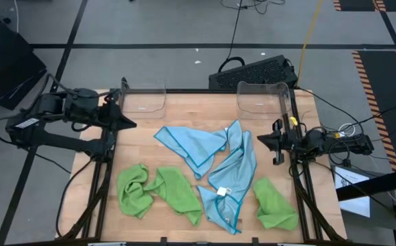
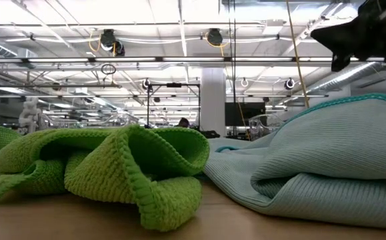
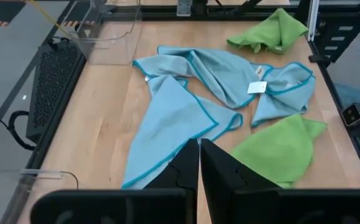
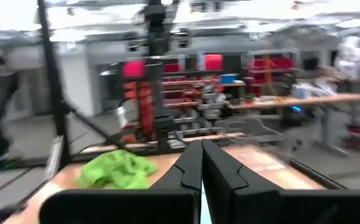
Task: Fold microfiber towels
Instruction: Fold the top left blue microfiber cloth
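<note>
Several microfiber towels lie crumpled across the wooden table [image 1: 150,137]: blue towels [image 1: 235,167] with teal edging sprawl in the middle, one showing a small white tag [image 1: 221,190] too small to read. Ribbed, lime green towels [image 1: 163,191] bunch along the near edge. Two clear plastic bins [image 1: 146,99] stand at the far edge. Bare wood stays open on both sides. Left gripper [image 1: 130,124] and right gripper [image 1: 260,139] hover at opposite sides, fingers closed on nothing.
</note>
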